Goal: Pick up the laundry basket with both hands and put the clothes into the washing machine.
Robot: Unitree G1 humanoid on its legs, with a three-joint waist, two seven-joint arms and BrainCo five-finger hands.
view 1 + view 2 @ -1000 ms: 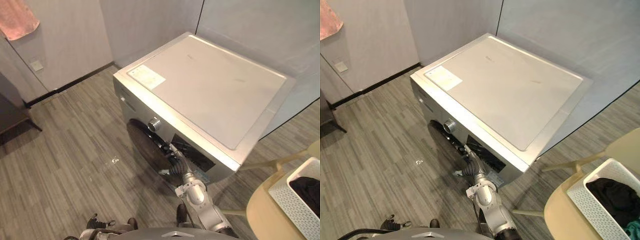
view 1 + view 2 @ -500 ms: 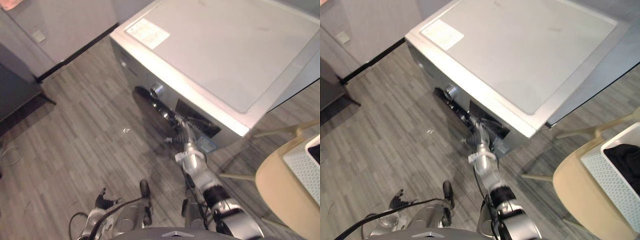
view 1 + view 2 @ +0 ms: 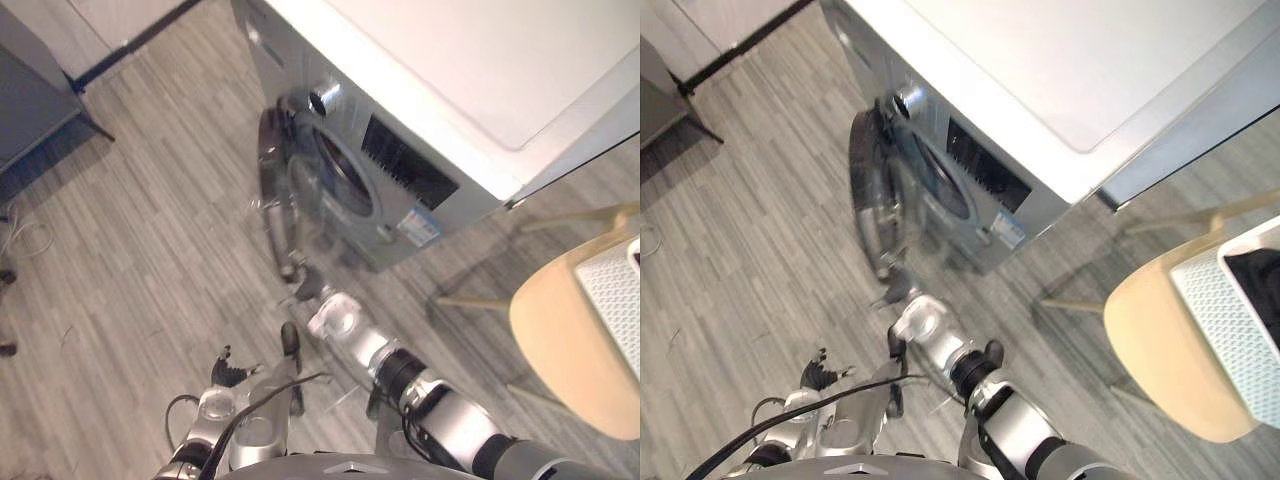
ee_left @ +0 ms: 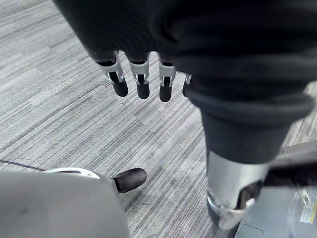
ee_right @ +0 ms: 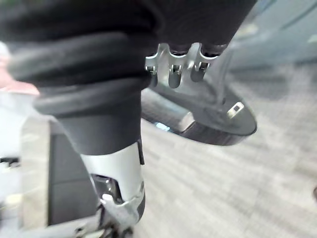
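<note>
The fingers of the right hand hang in a loose, nearly straight row, a little apart from one another, with the thumb held away from them; they pinch nothing. Their dark tips lie right at the rim of the washing machine's round door. Whether they touch that rim or hover just off it is hard to tell, since the head views blur there. The door stands swung out from the front of the washing machine, leaving the drum opening uncovered, and the right arm reaches in from the lower right toward the door's free edge.

The fingers of the left hand point straight down, side by side with small gaps, thumb apart, and hold nothing. Below them lies the grey plank floor. This hand hangs low on the robot's left, well apart from the machine.

The laundry basket, white with perforated walls, sits on a rounded tan chair to the robot's right, beside the machine and well apart from both hands. Dark clothes lie inside it.
</note>
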